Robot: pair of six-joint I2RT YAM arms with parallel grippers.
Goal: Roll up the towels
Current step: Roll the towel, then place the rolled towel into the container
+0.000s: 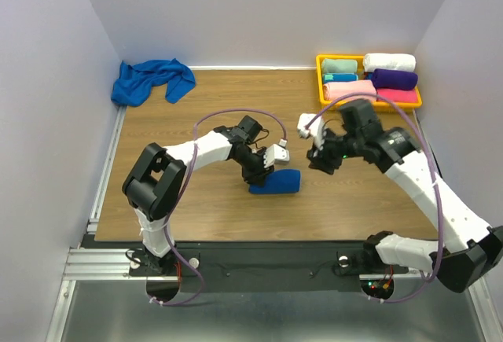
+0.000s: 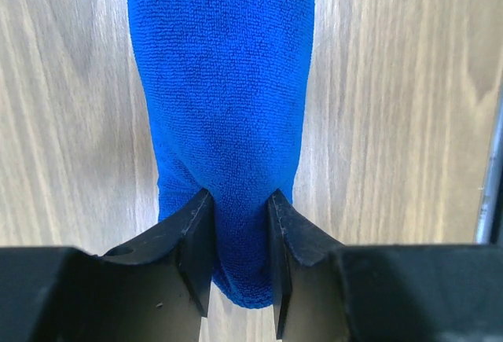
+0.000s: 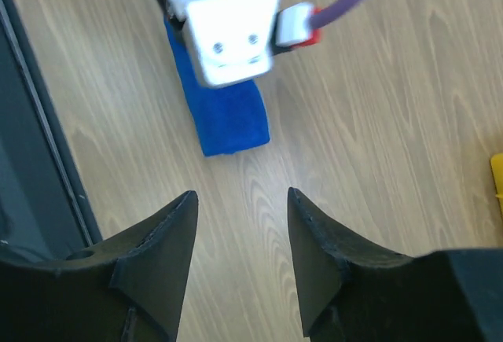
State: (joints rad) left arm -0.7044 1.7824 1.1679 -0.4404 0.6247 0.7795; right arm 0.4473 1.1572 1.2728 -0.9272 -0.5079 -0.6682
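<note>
Jaws of the left gripper (image 2: 240, 204) pinch the rolled towel (image 2: 224, 82) at its end; right gripper (image 3: 241, 204) spread, empty. We advise a firm pinch so no layer loosens.

We see two plain royal-blue towels. The rolled towel (image 1: 277, 182) lies on its side near the middle of the wooden bench (image 1: 354, 196), a short plump cylinder with one end pinched by the left hand (image 1: 259, 171). The loose towel (image 1: 149, 79) sits crumpled at the far left corner, perhaps overhanging the edge.
</note>
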